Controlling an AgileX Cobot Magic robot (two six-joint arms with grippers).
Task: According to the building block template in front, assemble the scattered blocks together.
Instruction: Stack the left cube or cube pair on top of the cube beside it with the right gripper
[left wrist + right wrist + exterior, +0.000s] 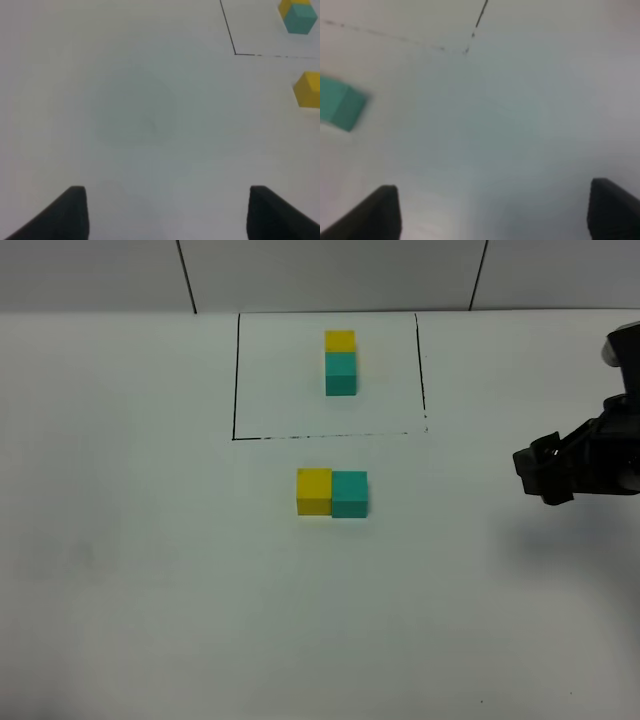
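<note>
The template is a yellow cube point(339, 340) joined to a teal cube point(341, 373) inside a thin black outline point(236, 380) at the back of the table. In front of the outline, the loose yellow cube point(314, 491) and loose teal cube point(350, 494) sit side by side, touching. My right gripper point(540, 472) hovers far right of them, open and empty. In the right wrist view the teal cube point(341, 104) is off to one side of the open fingers. My left gripper point(167, 212) is open and empty; the loose yellow cube point(307, 89) and the template point(297, 15) lie at that view's edge.
The table point(150, 570) is white and bare around the cubes. A wall with dark seams point(186, 275) runs behind it. The left arm is out of the exterior view.
</note>
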